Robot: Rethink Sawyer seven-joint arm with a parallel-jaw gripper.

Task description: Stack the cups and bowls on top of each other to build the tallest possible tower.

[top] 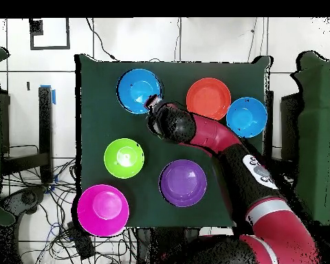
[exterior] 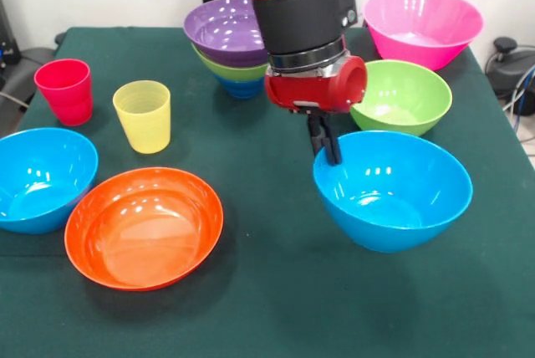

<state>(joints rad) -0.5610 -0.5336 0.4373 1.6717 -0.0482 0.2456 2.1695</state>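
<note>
1. Front view, arm: the red and black arm comes down from the top centre. Its gripper (exterior: 328, 142) hangs at the far left rim of the light blue bowl (exterior: 393, 191), right of centre. The dark fingers look pressed close together at that rim; whether the rim lies between them I cannot tell, so the grasp state is undetermined.
2. Front view, tower (exterior: 232, 46): upper centre. The purple bowl (exterior: 224, 30) is on top, a lime green band beneath it, a blue sliver lowest. The wrist hides its right side.
3. Front view, other items: pink bowl (exterior: 422, 28) at upper right, lime green bowl (exterior: 401, 96) below it, partly behind the wrist. Orange bowl (exterior: 144, 227) at lower left. A second light blue bowl (exterior: 42, 178) is cut off by the left edge. Red cup (exterior: 65, 90) and yellow cup (exterior: 143, 115) stand upright at left, apart.
4. Overhead view: the wrist covers the gripper, so its fingers are hidden. It sits at the lower right rim of the light blue bowl (top: 139, 90), upper centre. The purple bowl (top: 183, 183) hides the bowls under it. The cups are not visible; the arm crosses that region.
</note>
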